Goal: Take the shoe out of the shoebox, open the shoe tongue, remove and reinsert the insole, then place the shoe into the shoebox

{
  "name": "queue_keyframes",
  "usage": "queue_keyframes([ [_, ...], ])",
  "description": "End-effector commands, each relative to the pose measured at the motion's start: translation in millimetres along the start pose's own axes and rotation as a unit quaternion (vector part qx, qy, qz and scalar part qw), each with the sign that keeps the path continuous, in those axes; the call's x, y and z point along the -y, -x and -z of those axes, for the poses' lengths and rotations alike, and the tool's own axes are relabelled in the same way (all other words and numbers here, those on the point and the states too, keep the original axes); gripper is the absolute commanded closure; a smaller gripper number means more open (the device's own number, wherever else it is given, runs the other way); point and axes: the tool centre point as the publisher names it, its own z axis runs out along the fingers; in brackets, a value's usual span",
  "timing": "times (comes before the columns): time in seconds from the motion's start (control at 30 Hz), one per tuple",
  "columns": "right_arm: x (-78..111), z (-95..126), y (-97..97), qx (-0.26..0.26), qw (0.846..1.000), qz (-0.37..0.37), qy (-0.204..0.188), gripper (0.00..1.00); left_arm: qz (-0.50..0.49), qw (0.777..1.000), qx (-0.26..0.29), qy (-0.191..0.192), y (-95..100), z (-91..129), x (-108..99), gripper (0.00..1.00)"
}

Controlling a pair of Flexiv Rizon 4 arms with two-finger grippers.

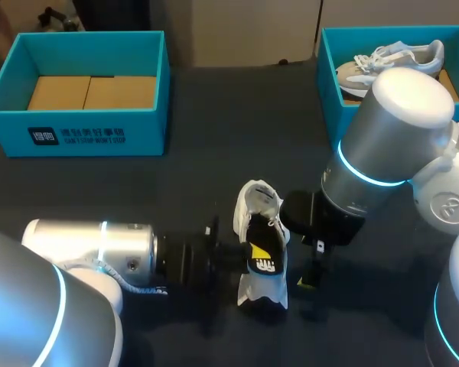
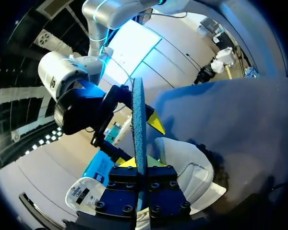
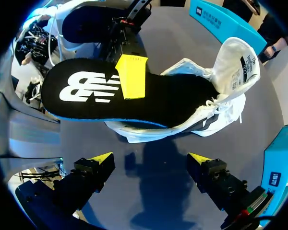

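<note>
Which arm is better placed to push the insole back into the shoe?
Left. The left gripper is shut on the insole, whose far end sits inside the shoe. The right gripper is open and empty beside the shoe, so it is likely better used for steadying it.

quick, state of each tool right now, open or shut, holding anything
left tool: shut on the insole
right tool: open, holding nothing
</note>
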Motion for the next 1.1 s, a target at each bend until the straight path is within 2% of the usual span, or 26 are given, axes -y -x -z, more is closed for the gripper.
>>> queue_keyframes([
  [0.03, 0.1, -1, -0.8, 0.001, 1.000, 0.000, 0.000, 0.00, -0.012, 1.000, 0.003, 0.005, -1.9, -4, -2, 1.00],
  [0.43, 0.1, -1, -0.8, 0.001, 1.000, 0.000, 0.000, 0.00, -0.037, 0.999, 0.001, 0.030, 0.2, -12, -18, 1.00],
  [0.83, 0.1, -1, -0.8, 0.001, 1.000, 0.000, 0.000, 0.00, -0.040, 0.998, 0.010, 0.053, 5.2, -10, -32, 1.00],
  [1.1, 0.1, -1, -0.8, 0.001, 1.000, 0.000, 0.000, 0.00, -0.021, 0.999, 0.006, 0.046, 4.0, -5, -34, 1.00],
])
